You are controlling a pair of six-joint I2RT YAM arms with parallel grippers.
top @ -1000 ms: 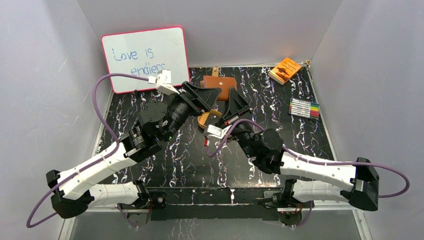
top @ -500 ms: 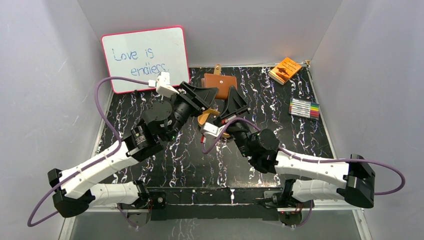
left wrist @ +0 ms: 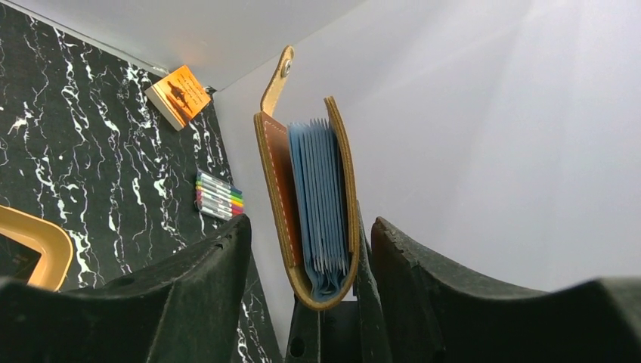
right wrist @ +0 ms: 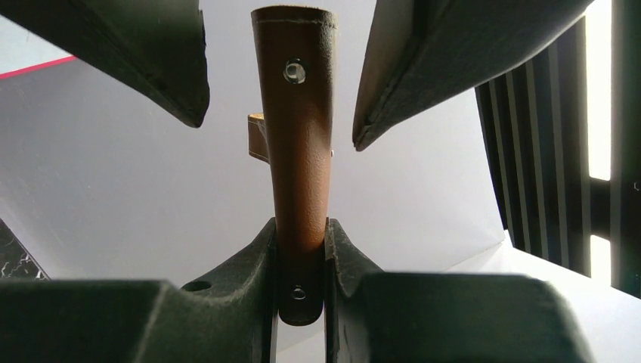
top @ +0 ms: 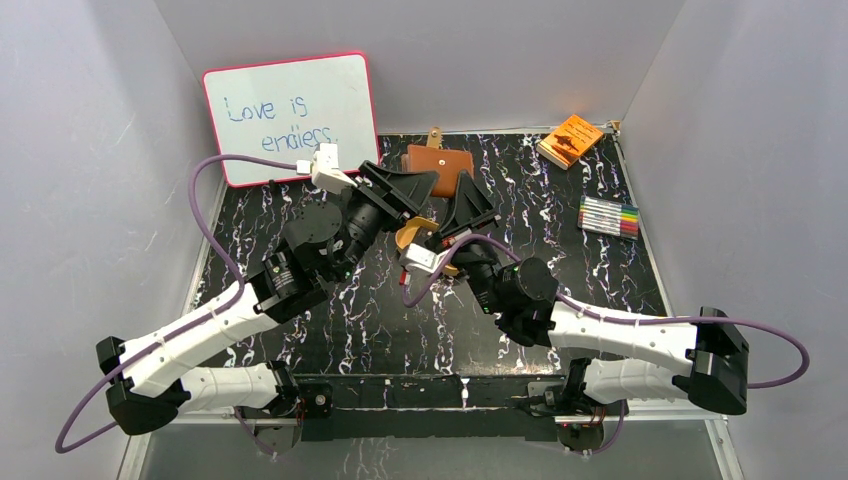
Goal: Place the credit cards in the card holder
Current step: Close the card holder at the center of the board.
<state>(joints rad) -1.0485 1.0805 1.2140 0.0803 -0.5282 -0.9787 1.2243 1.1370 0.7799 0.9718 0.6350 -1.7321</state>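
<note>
The reddish-brown card holder (top: pixel 441 168) is held off the table near the back wall, its strap tab pointing away. My right gripper (top: pixel 462 203) is shut on its lower edge; the right wrist view shows the brown leather back (right wrist: pixel 301 144) pinched between the pads. My left gripper (top: pixel 418 185) is open, with one finger on each side of the holder. The left wrist view shows the holder (left wrist: pixel 317 197) edge-on with blue pockets fanned open between my left gripper's (left wrist: pixel 310 224) fingers, not touching them. The credit cards are hidden from view.
A tan oval tray (top: pixel 408 236) lies under the two wrists; it also shows in the left wrist view (left wrist: pixel 47 240). An orange booklet (top: pixel 570 139) sits at the back right, a set of coloured markers (top: pixel 609 216) at the right, and a whiteboard (top: pixel 290 116) leans at the back left.
The right arm has shifted slightly left, but the card holder has stayed nearly in place. The left gripper has closed in around the holder, still open.
</note>
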